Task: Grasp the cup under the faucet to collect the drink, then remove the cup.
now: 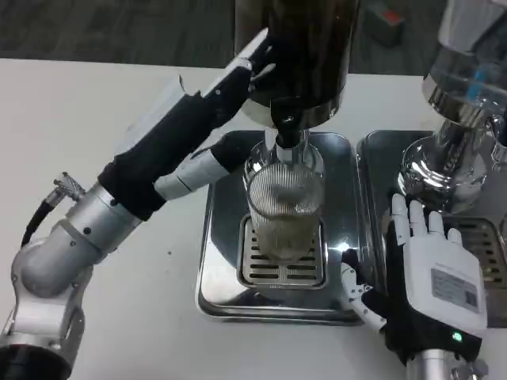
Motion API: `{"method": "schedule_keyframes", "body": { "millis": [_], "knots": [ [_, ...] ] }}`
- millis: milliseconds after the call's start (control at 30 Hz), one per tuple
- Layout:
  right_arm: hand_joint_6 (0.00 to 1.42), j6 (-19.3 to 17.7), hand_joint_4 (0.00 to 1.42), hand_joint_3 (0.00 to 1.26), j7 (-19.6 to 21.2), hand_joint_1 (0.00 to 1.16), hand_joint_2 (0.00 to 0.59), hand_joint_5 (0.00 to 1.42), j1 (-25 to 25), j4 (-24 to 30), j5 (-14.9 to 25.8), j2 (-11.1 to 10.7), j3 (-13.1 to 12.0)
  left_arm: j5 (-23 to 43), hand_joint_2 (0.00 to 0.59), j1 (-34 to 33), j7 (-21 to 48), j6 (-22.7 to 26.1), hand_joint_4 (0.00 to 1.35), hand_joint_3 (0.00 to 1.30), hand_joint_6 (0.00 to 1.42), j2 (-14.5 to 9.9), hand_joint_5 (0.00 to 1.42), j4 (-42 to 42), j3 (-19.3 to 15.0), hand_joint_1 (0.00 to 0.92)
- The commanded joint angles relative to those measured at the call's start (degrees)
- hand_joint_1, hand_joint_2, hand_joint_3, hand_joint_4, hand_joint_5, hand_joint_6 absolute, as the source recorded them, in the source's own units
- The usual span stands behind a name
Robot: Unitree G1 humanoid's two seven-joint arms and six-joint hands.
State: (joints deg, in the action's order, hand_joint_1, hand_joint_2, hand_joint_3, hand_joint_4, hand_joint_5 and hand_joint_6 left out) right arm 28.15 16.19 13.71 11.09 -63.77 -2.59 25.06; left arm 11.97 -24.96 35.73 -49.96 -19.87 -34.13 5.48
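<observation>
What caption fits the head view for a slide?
Ribbed glass cup on drip tray under dispenser faucet; left hand raised at dispenser, right hand resting alongside.

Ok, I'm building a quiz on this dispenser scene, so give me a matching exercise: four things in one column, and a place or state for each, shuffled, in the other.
Things:
1. ribbed cup
2. left hand
3. right hand
4. drip tray

Places or states:
A. shiny metal, lying on the white table
B. reaching up to the dark dispenser body above the faucet
C. standing on the slotted grate under the faucet
D. resting flat to the right of the tray, fingers apart

Pairs: 1-C, 2-B, 3-D, 4-A
</observation>
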Motion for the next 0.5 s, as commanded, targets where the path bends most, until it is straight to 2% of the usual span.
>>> {"method": "schedule_keyframes", "body": {
  "millis": [33, 233, 500],
  "knots": [
    [0.02, 0.51, 0.0, 0.01, 0.98, 0.33, 0.407, 0.0, 0.46, -0.02, -0.09, 0.41, 0.05, -0.74, 0.105, 0.45, 2.25, -0.1, 0.0, 0.05, 0.13, 0.52, 0.14, 0.43, 0.09, 0.0],
    [0.02, 0.31, 0.0, 0.01, 0.76, 0.33, 0.407, 0.0, 0.24, -0.15, 0.36, 0.39, -0.12, -1.13, 0.106, 3.48, 2.88, -1.78, 0.0, 0.09, 0.16, -0.36, 0.16, 4.9, -0.6, 0.0],
    [0.02, 0.0, 0.0, 0.01, 1.09, 0.33, 0.407, 0.0, -0.22, 0.34, 0.17, 0.35, 0.04, -4.33, 0.108, 5.5, 1.5, -3.56, 0.0, 0.1, 0.16, -1.57, 0.17, 5.64, -1.25, 0.0]
  ]
}}
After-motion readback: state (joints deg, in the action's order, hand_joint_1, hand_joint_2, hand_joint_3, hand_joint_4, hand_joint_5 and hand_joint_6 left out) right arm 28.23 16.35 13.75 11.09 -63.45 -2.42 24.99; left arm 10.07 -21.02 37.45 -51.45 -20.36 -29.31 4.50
